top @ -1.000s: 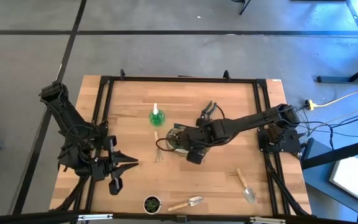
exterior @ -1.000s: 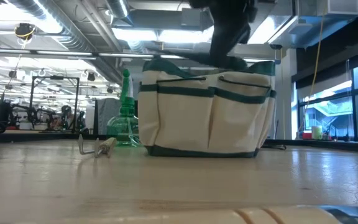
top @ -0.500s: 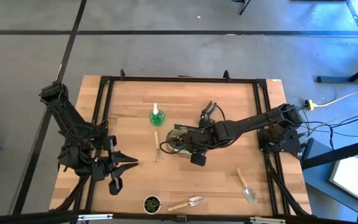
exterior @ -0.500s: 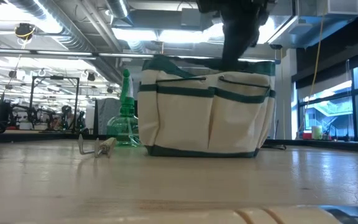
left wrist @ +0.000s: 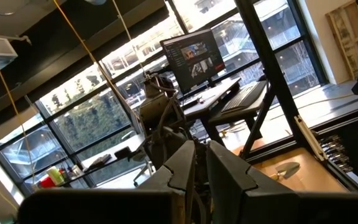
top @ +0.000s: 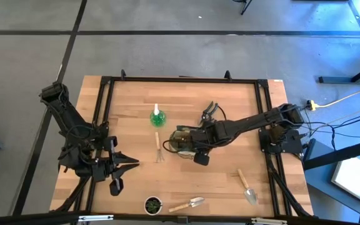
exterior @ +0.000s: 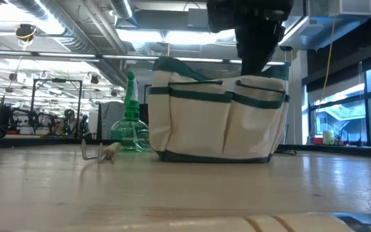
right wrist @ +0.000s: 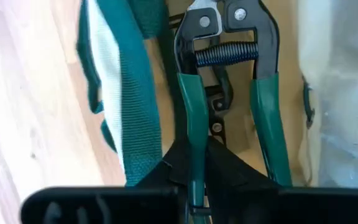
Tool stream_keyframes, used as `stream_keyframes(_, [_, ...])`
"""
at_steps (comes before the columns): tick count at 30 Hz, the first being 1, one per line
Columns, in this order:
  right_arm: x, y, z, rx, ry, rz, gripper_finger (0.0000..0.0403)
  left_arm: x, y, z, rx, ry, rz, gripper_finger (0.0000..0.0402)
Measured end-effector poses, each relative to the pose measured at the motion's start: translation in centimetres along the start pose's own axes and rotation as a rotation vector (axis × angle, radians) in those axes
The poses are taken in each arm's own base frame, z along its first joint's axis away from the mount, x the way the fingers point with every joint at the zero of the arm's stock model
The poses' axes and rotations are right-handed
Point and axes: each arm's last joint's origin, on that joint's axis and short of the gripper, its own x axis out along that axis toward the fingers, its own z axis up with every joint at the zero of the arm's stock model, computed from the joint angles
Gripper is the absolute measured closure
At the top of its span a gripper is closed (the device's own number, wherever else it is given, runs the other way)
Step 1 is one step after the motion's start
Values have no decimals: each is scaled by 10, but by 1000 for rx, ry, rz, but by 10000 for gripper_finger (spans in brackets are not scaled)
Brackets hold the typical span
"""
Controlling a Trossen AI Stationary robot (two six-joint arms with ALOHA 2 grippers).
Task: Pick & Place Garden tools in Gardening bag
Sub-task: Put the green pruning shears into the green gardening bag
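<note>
While the left gripper (top: 129, 165) waits pressed together at the table's near left, well apart from everything, the right gripper (right wrist: 194, 168) is held over the bag (top: 181, 142), its jaws pinching one green handle of the shears (right wrist: 225, 93). The shears are seen running lengthwise straight ahead of the jaws, black head and coiled spring foremost, pointing down into the bag's open mouth. The bag is tan with green trim.
</note>
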Motion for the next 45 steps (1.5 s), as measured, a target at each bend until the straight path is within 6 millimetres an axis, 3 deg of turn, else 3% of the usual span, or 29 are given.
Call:
stream_keyframes(13, [6, -29, 21, 37, -26, 107, 380, 8, 4, -3, -15, 16, 32, 366])
stream_keyframes(29, [21, -39, 18, 197, 84, 32, 380, 7, 3, -4, -15, 19, 29, 368])
stream_keyframes(45, [32, -37, 21, -54, 73, 51, 380, 7, 3, -4, -10, 21, 26, 368])
